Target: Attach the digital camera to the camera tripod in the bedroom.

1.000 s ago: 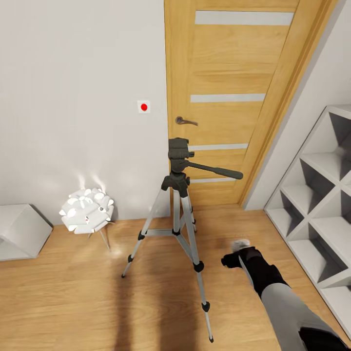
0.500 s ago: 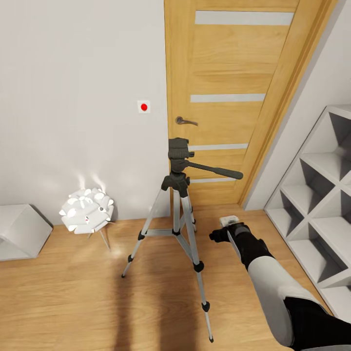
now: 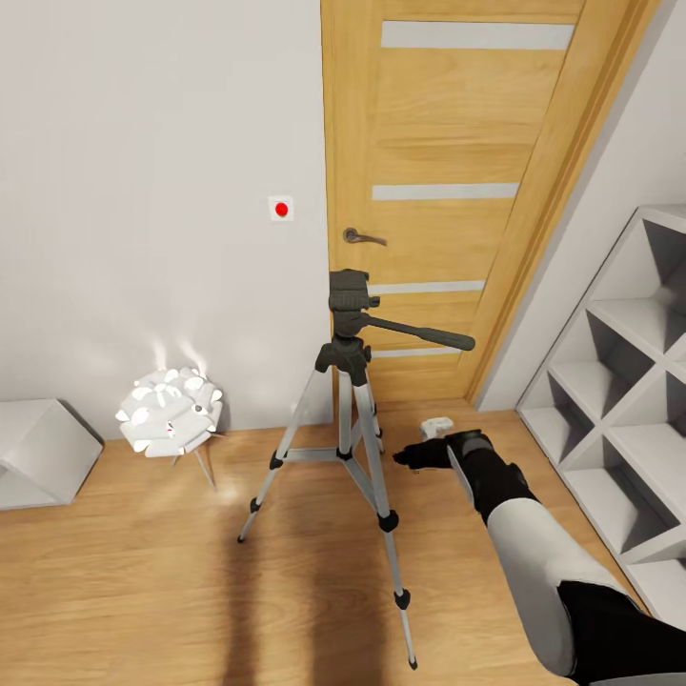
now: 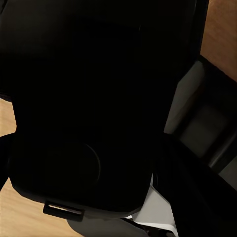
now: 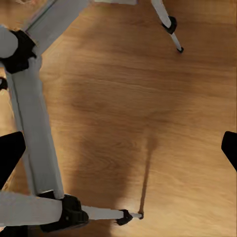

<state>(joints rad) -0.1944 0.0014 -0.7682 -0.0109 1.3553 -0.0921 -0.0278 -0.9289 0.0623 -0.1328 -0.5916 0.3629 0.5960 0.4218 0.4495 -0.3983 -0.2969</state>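
since a second ago our right gripper (image 3: 410, 458) has risen toward the tripod (image 3: 348, 381) by the door (image 3: 448, 191), fingers spread and empty, while we cannot see the camera.

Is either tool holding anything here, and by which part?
The right tool is open, holding nothing, beside the camera tripod. For the left tool, the view is too dark to tell.
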